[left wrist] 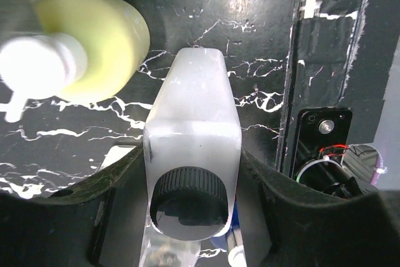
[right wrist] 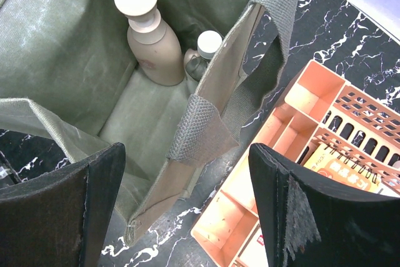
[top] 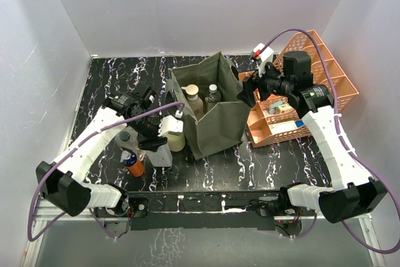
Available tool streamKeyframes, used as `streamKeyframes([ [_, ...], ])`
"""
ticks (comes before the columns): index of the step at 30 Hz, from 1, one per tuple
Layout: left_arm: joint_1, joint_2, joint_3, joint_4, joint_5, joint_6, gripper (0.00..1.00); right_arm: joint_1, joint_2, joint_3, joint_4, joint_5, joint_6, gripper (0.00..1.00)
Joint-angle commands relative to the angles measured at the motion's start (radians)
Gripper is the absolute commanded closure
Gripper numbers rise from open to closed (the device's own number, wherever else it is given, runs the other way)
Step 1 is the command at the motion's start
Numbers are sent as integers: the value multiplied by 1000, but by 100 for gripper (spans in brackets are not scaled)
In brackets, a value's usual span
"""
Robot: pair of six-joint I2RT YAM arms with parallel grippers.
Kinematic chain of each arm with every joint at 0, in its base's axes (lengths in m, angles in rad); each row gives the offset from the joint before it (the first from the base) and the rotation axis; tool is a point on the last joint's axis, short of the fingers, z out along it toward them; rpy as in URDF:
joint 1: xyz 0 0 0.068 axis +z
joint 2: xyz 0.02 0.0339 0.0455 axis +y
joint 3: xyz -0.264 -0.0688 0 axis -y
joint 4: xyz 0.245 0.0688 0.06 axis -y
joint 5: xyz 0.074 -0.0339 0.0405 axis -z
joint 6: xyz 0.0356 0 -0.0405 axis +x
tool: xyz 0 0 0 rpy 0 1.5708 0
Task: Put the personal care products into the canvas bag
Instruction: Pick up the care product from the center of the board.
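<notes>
The olive-green canvas bag (top: 212, 117) stands open mid-table. Inside it are a tan bottle with a beige cap (right wrist: 150, 42) and a small clear bottle with a white cap (right wrist: 203, 51). My left gripper (top: 152, 137) is closed round a translucent bottle with a black cap (left wrist: 192, 154), which stands left of the bag. A pale yellow bottle (left wrist: 94, 45) stands beside it, also in the top view (top: 175, 137). An orange bottle with a blue-white top (top: 133, 163) and a grey bottle (top: 124, 138) stand further left. My right gripper (right wrist: 187, 173) is open over the bag's right rim and strap (right wrist: 209, 129).
An orange plastic lattice tray organizer (top: 315, 85) with small items sits right of the bag; it also shows in the right wrist view (right wrist: 294, 123). White walls enclose the black marbled table (top: 125, 73).
</notes>
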State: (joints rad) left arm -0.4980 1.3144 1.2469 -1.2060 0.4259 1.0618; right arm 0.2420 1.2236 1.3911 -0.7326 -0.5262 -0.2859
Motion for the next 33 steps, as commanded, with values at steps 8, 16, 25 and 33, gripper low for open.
streamKeyframes([
  [8,7,-132,465,-224,199,-52,100,-5,12,84,34,-53,-16,17],
  [16,61,-91,854,-217,360,-146,100,5,53,124,41,-94,6,19],
  [25,110,144,1153,111,296,-616,100,6,23,45,62,-85,23,22],
  [33,110,248,1082,495,249,-892,100,6,9,-5,69,-87,32,30],
])
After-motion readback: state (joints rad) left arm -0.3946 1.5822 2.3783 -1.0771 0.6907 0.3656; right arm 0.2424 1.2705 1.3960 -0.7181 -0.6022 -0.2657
